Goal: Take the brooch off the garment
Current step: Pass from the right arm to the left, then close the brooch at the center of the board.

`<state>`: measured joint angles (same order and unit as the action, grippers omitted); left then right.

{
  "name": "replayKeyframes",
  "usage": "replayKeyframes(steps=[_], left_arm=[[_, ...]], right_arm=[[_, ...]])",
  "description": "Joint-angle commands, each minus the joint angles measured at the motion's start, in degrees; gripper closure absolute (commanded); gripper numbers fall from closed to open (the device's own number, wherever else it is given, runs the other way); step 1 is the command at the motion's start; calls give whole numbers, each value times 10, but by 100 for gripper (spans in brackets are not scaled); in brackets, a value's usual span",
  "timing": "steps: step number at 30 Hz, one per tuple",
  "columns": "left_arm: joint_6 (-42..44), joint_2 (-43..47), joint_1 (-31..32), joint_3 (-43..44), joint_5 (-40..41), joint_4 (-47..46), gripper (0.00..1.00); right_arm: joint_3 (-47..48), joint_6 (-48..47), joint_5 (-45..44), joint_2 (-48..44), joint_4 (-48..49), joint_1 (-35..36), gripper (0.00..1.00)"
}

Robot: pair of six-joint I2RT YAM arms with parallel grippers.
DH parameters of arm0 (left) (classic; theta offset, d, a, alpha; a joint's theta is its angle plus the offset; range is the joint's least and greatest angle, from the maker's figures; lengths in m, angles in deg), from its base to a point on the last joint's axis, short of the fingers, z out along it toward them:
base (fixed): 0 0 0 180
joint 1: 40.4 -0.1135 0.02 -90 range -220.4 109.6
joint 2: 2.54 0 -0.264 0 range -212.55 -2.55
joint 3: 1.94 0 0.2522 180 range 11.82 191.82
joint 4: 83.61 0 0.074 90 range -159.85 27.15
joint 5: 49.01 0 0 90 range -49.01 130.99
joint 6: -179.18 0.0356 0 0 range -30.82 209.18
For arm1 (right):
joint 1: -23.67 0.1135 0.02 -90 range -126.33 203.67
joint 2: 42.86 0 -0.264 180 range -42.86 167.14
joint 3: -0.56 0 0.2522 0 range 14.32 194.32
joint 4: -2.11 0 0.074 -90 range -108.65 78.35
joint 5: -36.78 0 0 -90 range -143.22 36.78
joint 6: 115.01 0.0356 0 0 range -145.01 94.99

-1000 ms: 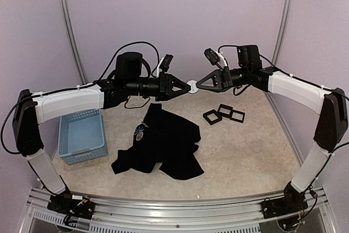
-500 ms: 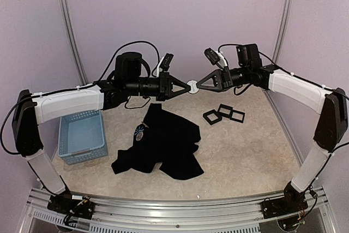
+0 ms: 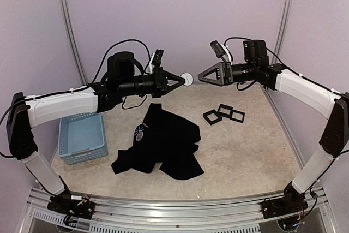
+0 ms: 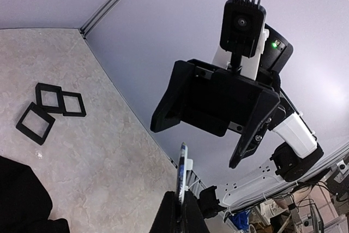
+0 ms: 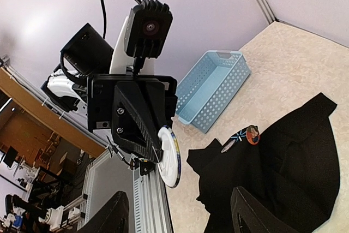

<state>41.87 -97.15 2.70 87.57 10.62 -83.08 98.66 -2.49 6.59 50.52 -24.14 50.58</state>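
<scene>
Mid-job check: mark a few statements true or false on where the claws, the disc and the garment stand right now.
1. The left claw is shut on the white round disc. True.
2. The right claw grips the disc too. False: it is open and clear of the disc.
3. The garment lies on the table, held by neither claw. True.
4. The black frames sit in the light-blue basket. False: they lie on the table right of the garment; the basket is on its left.
5. A small blue mark shows on the garment. True.
</scene>
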Motion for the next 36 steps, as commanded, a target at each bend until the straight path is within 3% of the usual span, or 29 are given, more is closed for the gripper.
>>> replayKeyframes(steps=[1, 17, 36], left_arm=[[-40, 22, 0, -26, 22, -75, 100], [-38, 6, -1, -5, 0, -72, 100], [-40, -17, -3, 22, -25, -63, 100]], right_arm=[[-28, 15, -73, -43, 56, 6, 32], [-25, -4, -79, -28, 53, 35, 30], [-4, -9, -86, -8, 42, 49, 54]])
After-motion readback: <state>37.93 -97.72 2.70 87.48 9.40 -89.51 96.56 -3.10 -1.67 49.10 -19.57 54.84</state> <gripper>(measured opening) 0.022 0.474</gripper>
